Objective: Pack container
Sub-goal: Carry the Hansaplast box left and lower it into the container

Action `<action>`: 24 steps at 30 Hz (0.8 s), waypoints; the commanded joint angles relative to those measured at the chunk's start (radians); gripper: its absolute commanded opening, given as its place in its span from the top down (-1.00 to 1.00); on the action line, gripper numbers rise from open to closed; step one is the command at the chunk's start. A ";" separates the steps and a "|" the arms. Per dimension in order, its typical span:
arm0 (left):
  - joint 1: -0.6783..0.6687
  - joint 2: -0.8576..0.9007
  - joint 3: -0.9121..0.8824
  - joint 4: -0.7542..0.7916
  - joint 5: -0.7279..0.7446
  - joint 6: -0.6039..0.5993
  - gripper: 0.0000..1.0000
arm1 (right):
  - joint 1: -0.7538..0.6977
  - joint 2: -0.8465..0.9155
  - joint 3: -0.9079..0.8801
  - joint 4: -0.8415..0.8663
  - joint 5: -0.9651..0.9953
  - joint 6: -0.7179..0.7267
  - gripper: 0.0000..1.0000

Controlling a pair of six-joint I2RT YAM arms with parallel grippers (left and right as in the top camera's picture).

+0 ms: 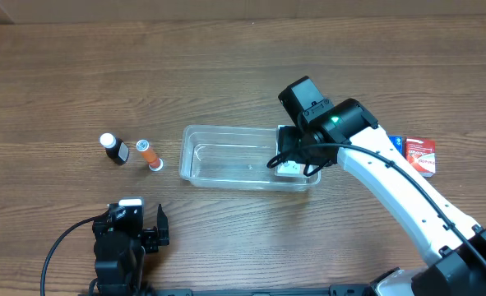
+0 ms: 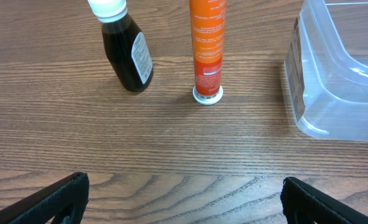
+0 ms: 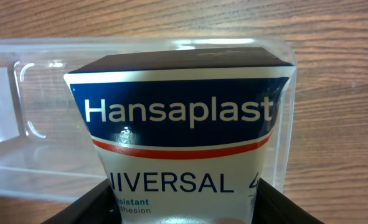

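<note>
I see the wooden table, at its middle the clear container, a rectangular tub with rounded corners and rim, my right gripper opening around a Hansaplast box at its right end, my left gripper spread, holding nothing

A brown wood-grain table fills all three views, its dark streaks running side to side; the light is soft and even, casting only faint shadows
</note>
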 commanded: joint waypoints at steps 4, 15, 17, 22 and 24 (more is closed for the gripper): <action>0.006 -0.011 -0.005 0.003 0.011 0.019 -1.00 | -0.011 0.069 0.006 0.040 0.068 0.005 -0.26; 0.006 -0.011 -0.005 0.003 0.011 0.019 -1.00 | -0.029 0.129 0.007 0.022 0.066 0.005 -0.66; 0.006 -0.011 -0.005 0.003 0.011 0.019 -1.00 | -0.030 0.117 0.007 0.018 0.067 0.004 -0.67; 0.006 -0.011 -0.005 0.003 0.011 0.019 -0.99 | -0.030 0.050 0.007 0.049 0.067 -0.004 -0.78; 0.006 -0.011 -0.005 0.003 0.011 0.019 -1.00 | -0.030 0.048 0.007 0.053 0.068 -0.007 -0.78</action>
